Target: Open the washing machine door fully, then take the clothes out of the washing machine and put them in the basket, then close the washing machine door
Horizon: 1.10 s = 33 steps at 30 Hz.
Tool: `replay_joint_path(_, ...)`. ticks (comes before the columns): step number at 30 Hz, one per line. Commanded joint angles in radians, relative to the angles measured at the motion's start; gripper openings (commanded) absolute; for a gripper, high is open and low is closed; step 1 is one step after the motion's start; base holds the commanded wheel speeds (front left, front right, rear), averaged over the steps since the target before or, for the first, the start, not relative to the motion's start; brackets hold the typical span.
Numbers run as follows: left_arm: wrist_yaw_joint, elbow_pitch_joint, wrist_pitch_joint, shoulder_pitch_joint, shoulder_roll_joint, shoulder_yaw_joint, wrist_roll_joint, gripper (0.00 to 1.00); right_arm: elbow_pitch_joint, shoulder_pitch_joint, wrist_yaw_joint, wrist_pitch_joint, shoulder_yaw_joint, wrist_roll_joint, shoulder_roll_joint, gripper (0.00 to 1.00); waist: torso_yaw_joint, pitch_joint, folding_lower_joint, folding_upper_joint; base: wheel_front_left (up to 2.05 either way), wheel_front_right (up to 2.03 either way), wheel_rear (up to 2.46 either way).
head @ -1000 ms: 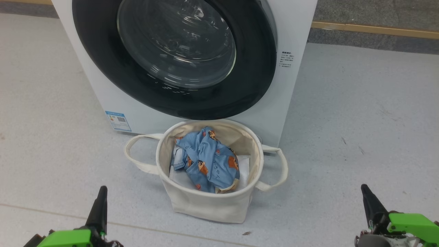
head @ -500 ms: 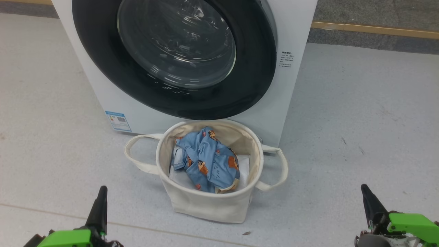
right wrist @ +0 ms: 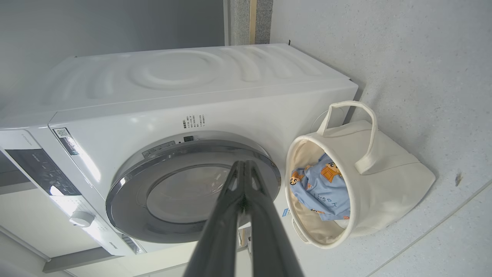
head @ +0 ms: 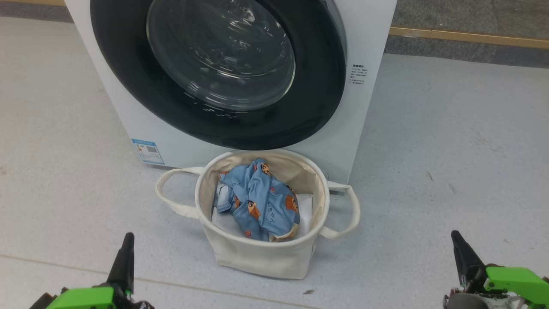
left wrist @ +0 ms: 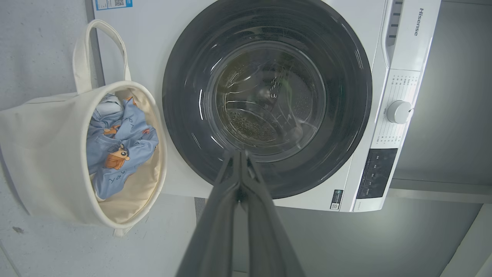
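Nothing is moving since the earlier frames: both arms are sitting where they were and the scene is staying the same. The left gripper is resting low at the left with its fingers pinched together on nothing. The right gripper is doing the same at the lower right, clenched and empty. The washing machine door is lying against the washing machine and looking shut. The blue cartoon-print garment is sitting crumpled in the cream canvas basket, on top of a white folded sheet. The basket is standing just in front of the machine, below the door, well apart from both grippers.

The task is looking finished, so risks are few:
- Whether the door is properly latched cannot be told; if it is only resting, it may be swinging out again.
- The basket is soft and light, so an arm retracting or a base turning could be knocking it over and spilling the garment.
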Motion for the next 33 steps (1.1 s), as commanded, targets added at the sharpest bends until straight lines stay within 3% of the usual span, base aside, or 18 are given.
replay_joint_path(1,-0.007,-0.038,0.008,-0.026,0.006,0.034,-0.003,0.00,-0.037,-0.050,0.003,0.009,0.018,-0.002,-0.005,0.00,0.000,0.000,0.0000,-0.0001,0.00,0.00,0.00)
replay_joint_path(33,-0.007,-0.038,0.008,-0.026,0.006,0.034,-0.003,0.00,-0.037,-0.050,0.003,0.009,0.018,-0.002,-0.005,0.00,0.000,0.000,0.0000,-0.0001,0.00,0.00,0.00)
